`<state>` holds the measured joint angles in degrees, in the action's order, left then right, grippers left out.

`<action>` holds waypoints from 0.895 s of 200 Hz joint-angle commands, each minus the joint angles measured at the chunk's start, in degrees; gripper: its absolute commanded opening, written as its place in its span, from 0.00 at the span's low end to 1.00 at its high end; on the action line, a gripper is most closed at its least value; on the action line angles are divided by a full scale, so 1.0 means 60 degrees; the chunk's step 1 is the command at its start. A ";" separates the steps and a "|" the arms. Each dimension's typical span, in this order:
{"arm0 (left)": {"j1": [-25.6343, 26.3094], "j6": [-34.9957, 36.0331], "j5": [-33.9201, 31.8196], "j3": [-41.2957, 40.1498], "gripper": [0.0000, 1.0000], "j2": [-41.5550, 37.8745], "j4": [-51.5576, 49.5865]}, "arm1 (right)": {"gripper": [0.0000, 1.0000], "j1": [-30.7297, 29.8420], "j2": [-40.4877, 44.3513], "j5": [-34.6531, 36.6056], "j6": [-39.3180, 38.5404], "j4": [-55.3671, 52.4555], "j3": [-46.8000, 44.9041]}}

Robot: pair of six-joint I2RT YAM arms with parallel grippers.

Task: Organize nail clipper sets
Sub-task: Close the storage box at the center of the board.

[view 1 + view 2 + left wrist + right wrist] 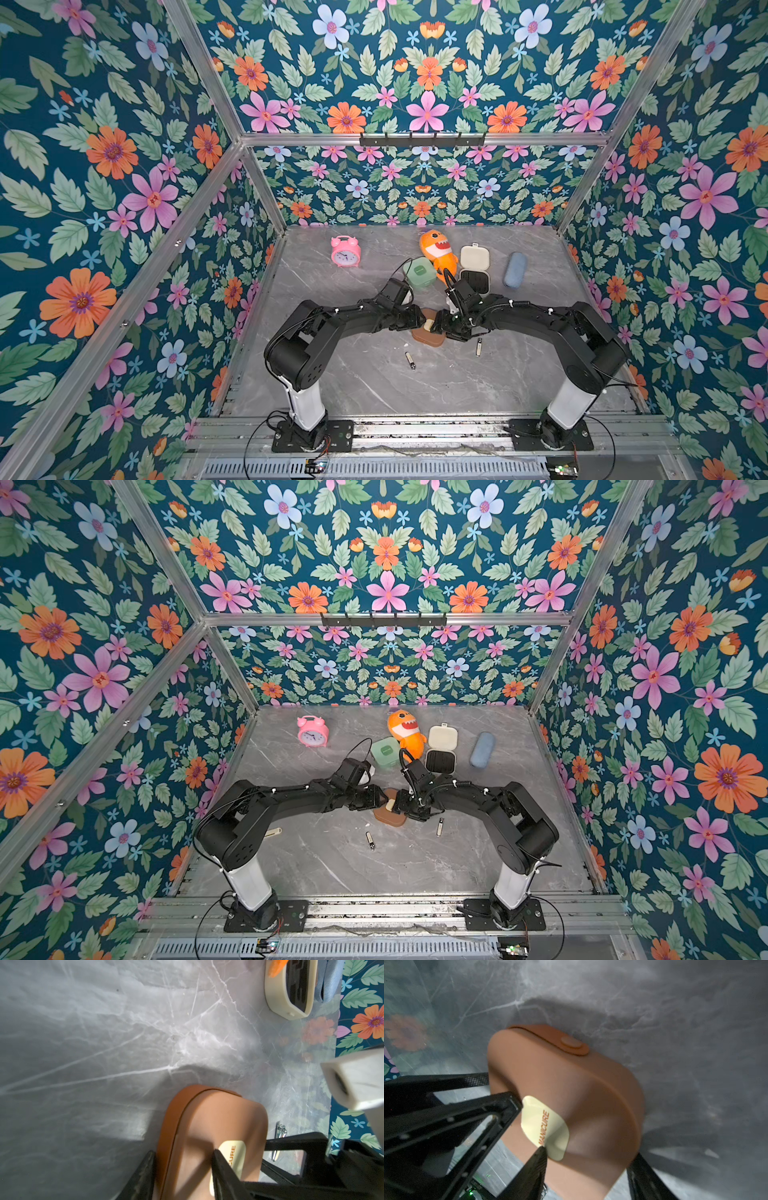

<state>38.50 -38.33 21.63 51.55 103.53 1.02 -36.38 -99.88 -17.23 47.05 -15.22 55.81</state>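
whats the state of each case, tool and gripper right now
brown case: closed, clamped by left gripper
left gripper: shut on brown case
right gripper: part open at brown case
cream case: open, lid laid back
mint green case: closed
metal tools: loose on the table, outside any case

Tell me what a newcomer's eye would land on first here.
The loud floral wallpaper covering every wall comes first. Then, mid-table, the left gripper and right gripper meet, only the left closed on the brown case. At the back of the grey marble table, the orange shark toy and, to its left, the pink alarm clock stand out.
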 commanded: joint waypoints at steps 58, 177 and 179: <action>0.0102 0.0147 -0.0586 -0.0083 0.46 0.0106 -0.2379 | 0.64 -0.0022 0.0382 0.0305 -0.0313 -0.0311 0.0022; -0.1008 0.0367 -0.1422 0.0584 0.65 -0.1822 -0.3407 | 0.82 -0.0293 0.1508 0.1471 -0.3460 -0.1966 0.0034; -0.1058 0.0378 -0.1422 0.0580 0.65 -0.1879 -0.3407 | 0.82 -0.0330 0.1483 0.1489 -0.3545 -0.1991 0.0060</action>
<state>34.30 -37.06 14.94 55.00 95.31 -16.38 -36.91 -90.02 -10.00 33.17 -24.10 54.63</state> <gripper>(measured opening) 0.642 0.808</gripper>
